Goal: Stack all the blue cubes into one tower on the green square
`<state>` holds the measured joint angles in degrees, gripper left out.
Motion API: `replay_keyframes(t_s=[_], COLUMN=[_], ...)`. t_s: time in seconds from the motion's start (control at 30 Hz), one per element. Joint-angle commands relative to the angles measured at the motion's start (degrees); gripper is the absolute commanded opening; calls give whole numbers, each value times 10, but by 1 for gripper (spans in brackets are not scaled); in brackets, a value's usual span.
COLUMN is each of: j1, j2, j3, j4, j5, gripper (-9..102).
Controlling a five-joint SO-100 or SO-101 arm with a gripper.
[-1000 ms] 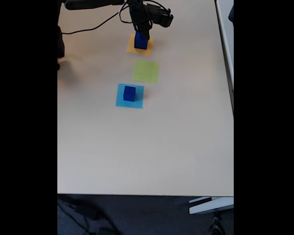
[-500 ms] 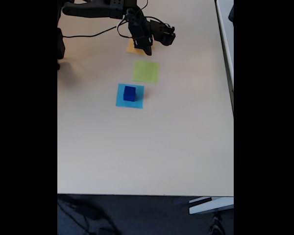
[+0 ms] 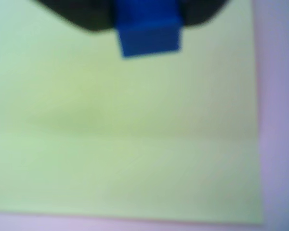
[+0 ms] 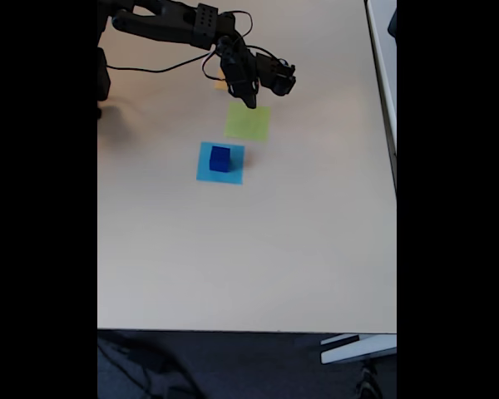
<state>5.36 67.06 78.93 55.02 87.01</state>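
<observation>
The pincer (image 4: 251, 101) has been swung down from the orange square (image 4: 222, 81) toward frame centre and is now hung over the green square's (image 4: 248, 122) top edge. In the wrist view, a blue cube (image 3: 149, 30) is seen clamped in it at upper centre, above the green. Another cube (image 4: 220, 158) is left on the light-blue square (image 4: 205, 172), on the bench (image 4: 249, 249).

A pale beige table (image 4: 258, 249) carries three flat paper squares in a slanted row: an orange square (image 4: 222, 82), a green square (image 4: 249, 122) and a light-blue square (image 4: 220, 163). A black cable (image 4: 150, 66) trails across its far end.
</observation>
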Motion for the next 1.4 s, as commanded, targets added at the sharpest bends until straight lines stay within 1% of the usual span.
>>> replay_keyframes(t_s=[0.0, 0.13, 0.57, 0.73, 1.13, 1.3, 1.37], j1=[7, 13, 25, 26, 21, 14, 7], j2=[13, 13, 23, 20, 20, 24, 28], j3=[15, 32, 65, 68, 65, 26, -11], j4=[-32, -51, -69, -78, -85, -83, -74], j5=[10, 4, -4, -5, -13, -30, -39], gripper=[1, 1, 1, 6, 12, 15, 16])
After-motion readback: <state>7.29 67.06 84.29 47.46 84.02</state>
